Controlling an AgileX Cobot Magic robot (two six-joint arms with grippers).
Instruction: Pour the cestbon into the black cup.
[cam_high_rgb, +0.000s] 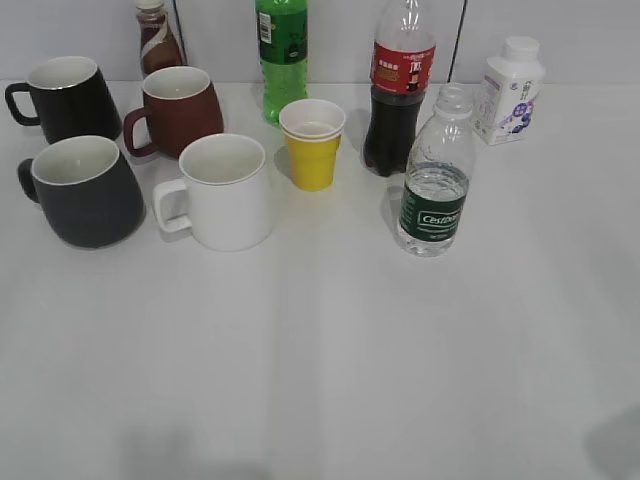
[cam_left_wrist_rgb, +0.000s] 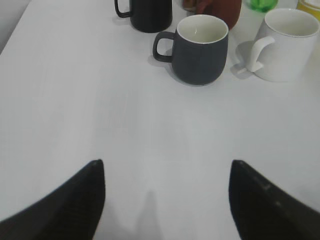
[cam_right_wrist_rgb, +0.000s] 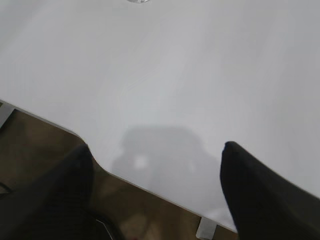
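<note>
Standing untouched at three o'clock, the cestbon (cam_high_rgb: 434, 190) is waiting — uncapped, seemingly. Both the left gripper (cam_left_wrist_rgb: 167, 197) and the right gripper (cam_right_wrist_rgb: 157, 185) are hanging apart, gripping nothing — the black cup (cam_high_rgb: 85, 192) at nine o'clock is looking dry.

The outside camera looks down at a slant from in front of the table (cam_high_rgb: 330, 380), facing the wall behind it. It sees all the cups and bottles at the far side. The left wrist camera sits low and close over the table, looking past its end effector (cam_left_wrist_rgb: 167, 200) toward the cups. Both views share the grey cup (cam_high_rgb: 85, 190) (cam_left_wrist_rgb: 197, 47) and white mug (cam_high_rgb: 228, 190) (cam_left_wrist_rgb: 287, 42). The right wrist camera looks down at the table's near edge and the floor (cam_right_wrist_rgb: 30, 145).
</note>
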